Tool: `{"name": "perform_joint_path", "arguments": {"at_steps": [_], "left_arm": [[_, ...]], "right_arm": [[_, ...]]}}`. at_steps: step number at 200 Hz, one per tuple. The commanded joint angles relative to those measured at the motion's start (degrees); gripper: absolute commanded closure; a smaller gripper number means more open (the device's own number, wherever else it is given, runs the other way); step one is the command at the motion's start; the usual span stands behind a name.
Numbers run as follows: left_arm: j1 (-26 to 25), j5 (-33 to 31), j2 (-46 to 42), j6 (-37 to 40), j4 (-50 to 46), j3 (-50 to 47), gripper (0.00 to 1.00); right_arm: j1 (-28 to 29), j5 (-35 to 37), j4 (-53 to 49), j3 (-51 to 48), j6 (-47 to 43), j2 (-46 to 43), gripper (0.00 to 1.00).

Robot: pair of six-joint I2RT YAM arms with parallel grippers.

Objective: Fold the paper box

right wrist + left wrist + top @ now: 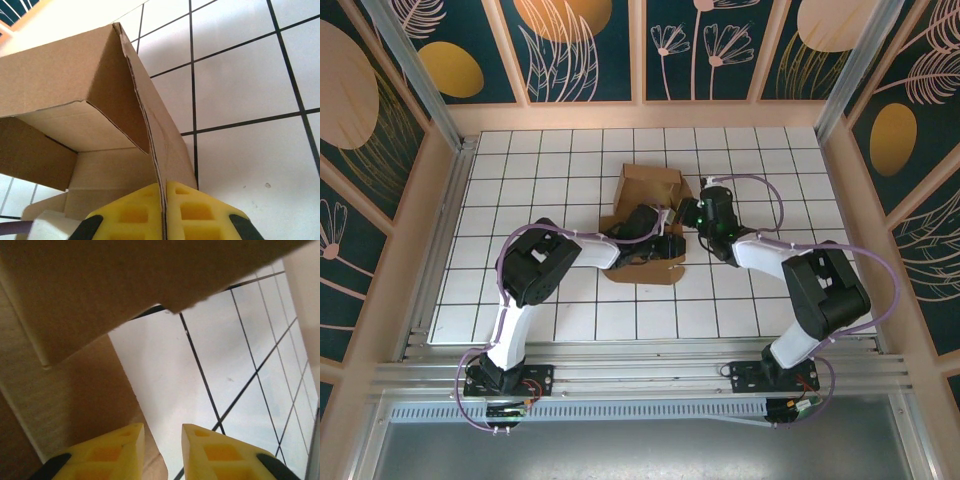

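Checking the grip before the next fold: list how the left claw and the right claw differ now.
The right claw is shut, pinching a wall of the paper box edge-on; the left claw is open, a gap between its fingers. The right claw holds cardboard; the left claw clamps nothing, with cardboard beside and above it. Both have yellow fingers and sit at the box.

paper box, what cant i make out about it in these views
- Top view: box middle hidden under the left arm.
- Left wrist: box blurred, cut off by frame edges; which panel, unclear.
- Right wrist: pinched wall's end hidden between right gripper pads.
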Motion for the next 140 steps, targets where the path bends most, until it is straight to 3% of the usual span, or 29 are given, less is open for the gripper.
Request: {"name": "perform_joint_path", "arguments": {"at_steps": [1, 89, 109, 140], "left_arm": [[0.55, 2.76, -3.33, -0.46, 6.3, -2.61, 0.7], [0.9, -7.18, -17.69, 0.64, 6.48, -9.0, 0.56], [0.98, -13.82, -22.9, 1.86, 4.49, -11.92, 0.56], [3.1, -27.15, -32.12, 1.65, -7.06, -11.26, 0.53]], "right_arm": [[1.34, 2.52, -2.94, -1.56, -2.7, 1.51, 0.99], [2.93, 7.31, -5.61, -0.22, -7.58, 0.62, 1.0], [3.21, 7.95, -5.88, 0.05, -8.05, 0.33, 1.0], [3.47, 8.11, -5.95, 0.32, -8.54, 0.08, 1.0]]}}
